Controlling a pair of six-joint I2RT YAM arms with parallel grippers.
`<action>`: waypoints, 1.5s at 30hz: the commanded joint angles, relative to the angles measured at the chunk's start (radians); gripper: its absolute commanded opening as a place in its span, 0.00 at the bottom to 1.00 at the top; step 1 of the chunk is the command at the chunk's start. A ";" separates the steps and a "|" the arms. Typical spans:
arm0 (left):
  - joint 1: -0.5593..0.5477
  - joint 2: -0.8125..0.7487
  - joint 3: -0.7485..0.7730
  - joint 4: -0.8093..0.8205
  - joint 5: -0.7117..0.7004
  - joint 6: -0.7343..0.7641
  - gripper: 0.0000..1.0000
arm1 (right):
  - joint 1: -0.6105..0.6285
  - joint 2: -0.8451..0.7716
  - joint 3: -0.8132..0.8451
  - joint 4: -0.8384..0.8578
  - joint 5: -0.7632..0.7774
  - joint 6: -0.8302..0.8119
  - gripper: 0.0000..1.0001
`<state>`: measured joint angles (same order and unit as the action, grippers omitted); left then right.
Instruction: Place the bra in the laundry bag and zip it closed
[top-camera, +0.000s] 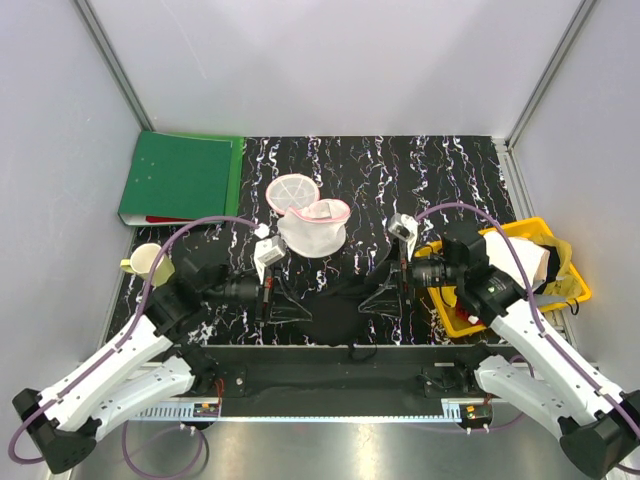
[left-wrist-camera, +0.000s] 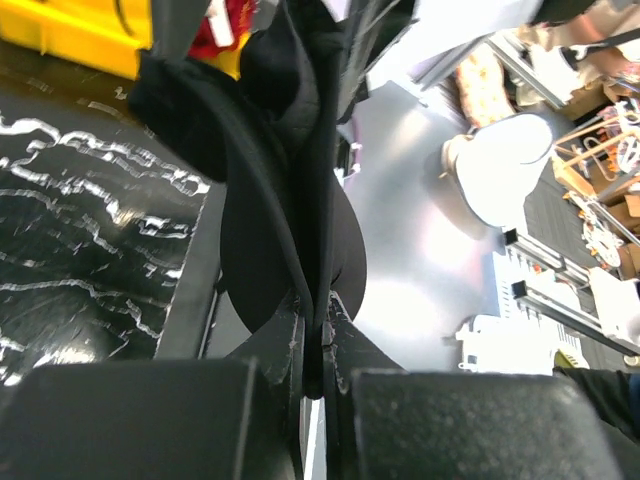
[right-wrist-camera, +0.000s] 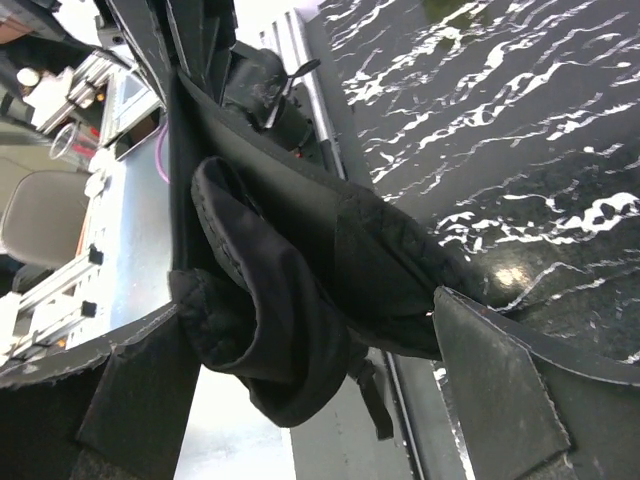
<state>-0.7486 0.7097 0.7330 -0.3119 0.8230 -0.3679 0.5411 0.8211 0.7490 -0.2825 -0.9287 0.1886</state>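
Observation:
The black bra (top-camera: 335, 312) hangs between my two grippers over the near edge of the table. My left gripper (top-camera: 275, 300) is shut on one end of it; in the left wrist view the jaws (left-wrist-camera: 320, 320) pinch a thin fold of the bra (left-wrist-camera: 285, 220). My right gripper (top-camera: 385, 295) is at the other end; in the right wrist view its fingers (right-wrist-camera: 310, 305) stand wide apart with a bunched part of the bra (right-wrist-camera: 290, 300) between them, resting against one finger. The laundry bag (top-camera: 313, 228), white mesh with pink rims, stands open behind, with its round lid (top-camera: 292, 190) flipped back.
A yellow basket (top-camera: 560, 290) with white and red clothes sits at the right, close to my right arm. A green binder (top-camera: 180, 178) lies at the back left. A yellow cup (top-camera: 148, 262) stands by my left arm.

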 joint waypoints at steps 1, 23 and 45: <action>0.005 -0.032 0.043 0.137 0.076 -0.055 0.00 | 0.052 0.007 0.026 0.078 -0.064 0.065 1.00; 0.031 0.019 0.059 0.237 0.050 -0.121 0.00 | 0.132 0.082 -0.140 0.713 -0.125 0.509 0.43; 0.006 0.313 0.200 0.278 0.088 -0.200 0.99 | 0.137 0.147 -0.089 0.586 -0.269 0.519 0.00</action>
<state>-0.7155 0.9600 0.9352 -0.1593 0.8192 -0.4942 0.6659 0.9588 0.5964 0.3275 -1.1545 0.7300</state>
